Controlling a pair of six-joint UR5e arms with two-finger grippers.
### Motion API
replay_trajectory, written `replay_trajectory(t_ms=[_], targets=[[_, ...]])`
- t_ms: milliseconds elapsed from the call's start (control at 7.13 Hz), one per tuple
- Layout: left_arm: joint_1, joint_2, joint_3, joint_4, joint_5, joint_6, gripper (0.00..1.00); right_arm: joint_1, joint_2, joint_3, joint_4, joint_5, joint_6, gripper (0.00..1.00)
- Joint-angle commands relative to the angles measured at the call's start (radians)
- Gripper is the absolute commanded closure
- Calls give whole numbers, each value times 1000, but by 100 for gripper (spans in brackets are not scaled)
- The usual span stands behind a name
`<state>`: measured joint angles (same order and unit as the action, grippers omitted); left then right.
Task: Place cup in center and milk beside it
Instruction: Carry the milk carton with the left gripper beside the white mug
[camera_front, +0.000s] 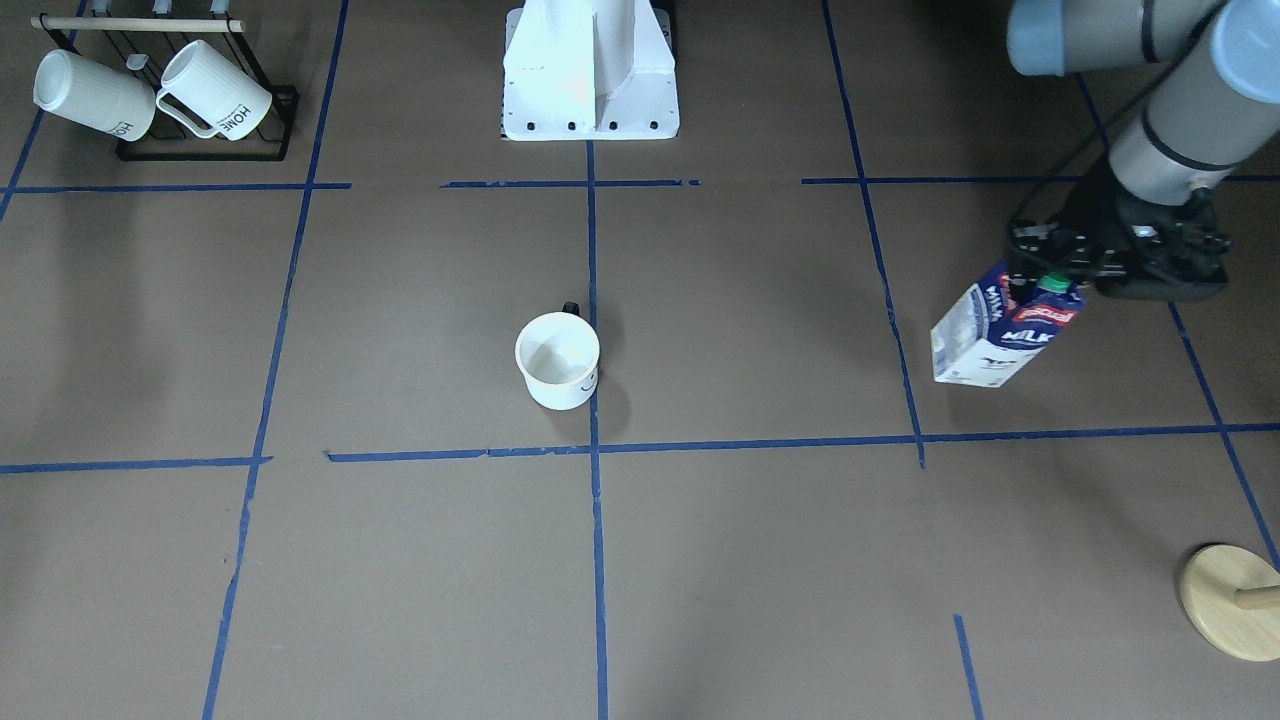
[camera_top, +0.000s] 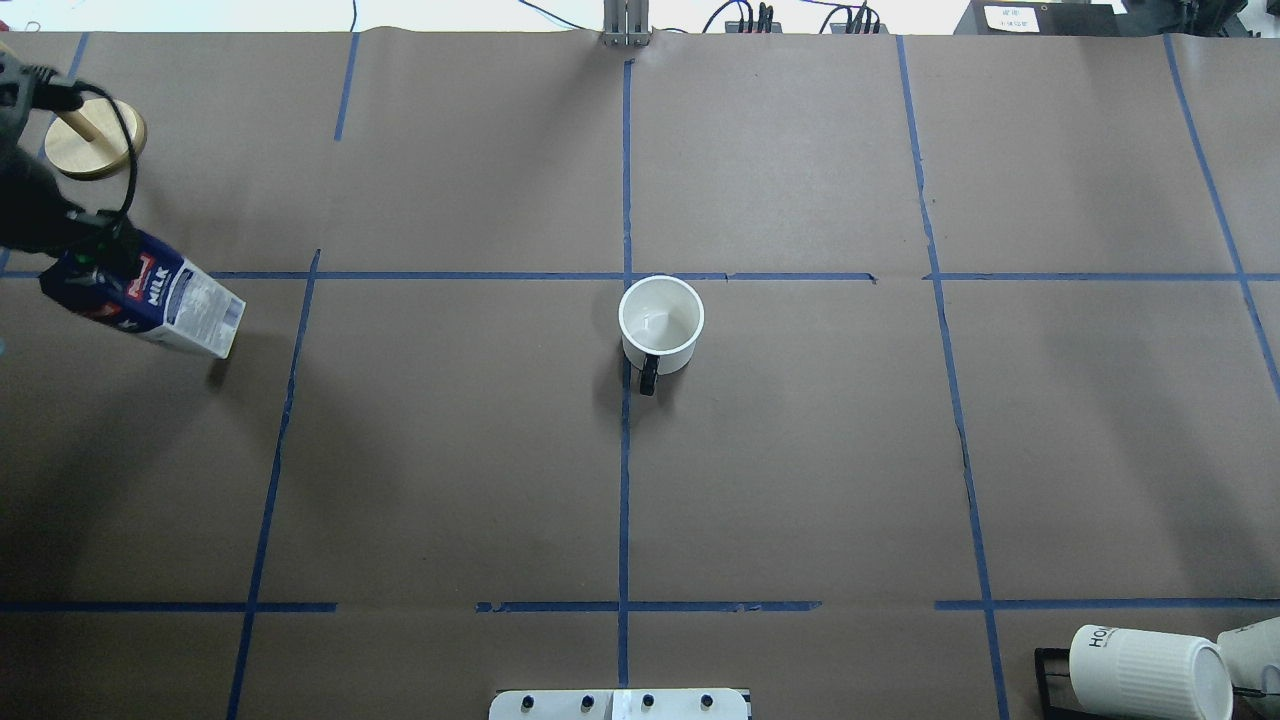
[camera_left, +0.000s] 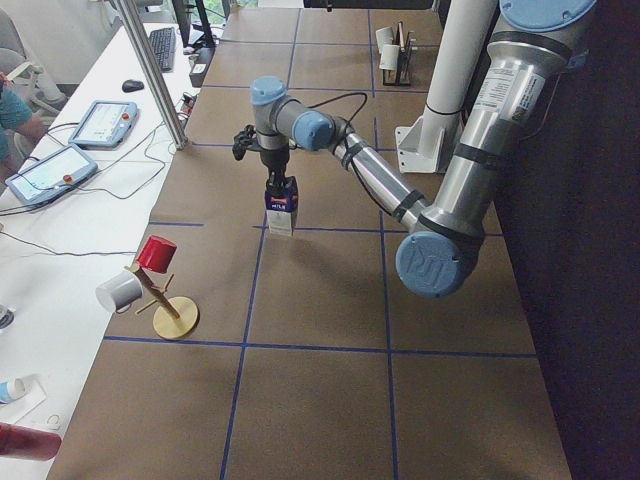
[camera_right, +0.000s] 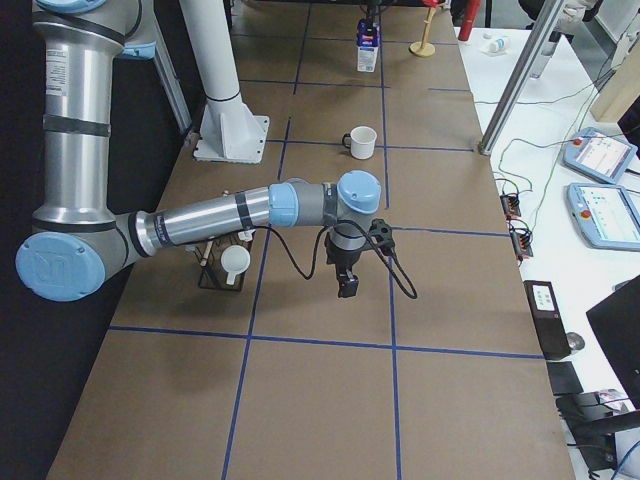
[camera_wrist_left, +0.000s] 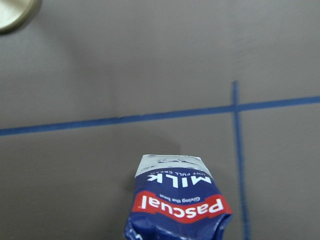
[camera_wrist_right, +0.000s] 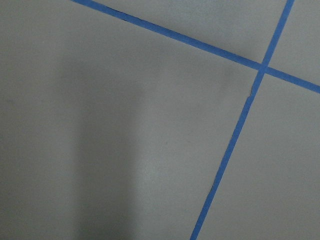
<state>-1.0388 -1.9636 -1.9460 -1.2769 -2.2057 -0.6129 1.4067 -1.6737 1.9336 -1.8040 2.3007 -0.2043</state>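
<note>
Gripping milk (camera_top: 150, 305) by its top in left gripper (camera_front: 1046, 277), long axis upright, well apart from cup (camera_top: 660, 322), off to the robot's left. Cannot tell finger state on right gripper (camera_right: 347, 286).

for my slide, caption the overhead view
Left gripper holds the milk at far left; cup stands near center.
</note>
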Motion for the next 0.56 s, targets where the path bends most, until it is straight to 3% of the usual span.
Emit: replay_trajectory(t_ms=[0,421], targets=[[168,-223,60,96,24,-194,69,0,-3,-1,0,2,-1,1],[262,-516,302,88,49,-342,69,0,-3,-2,0,2,-1,1]])
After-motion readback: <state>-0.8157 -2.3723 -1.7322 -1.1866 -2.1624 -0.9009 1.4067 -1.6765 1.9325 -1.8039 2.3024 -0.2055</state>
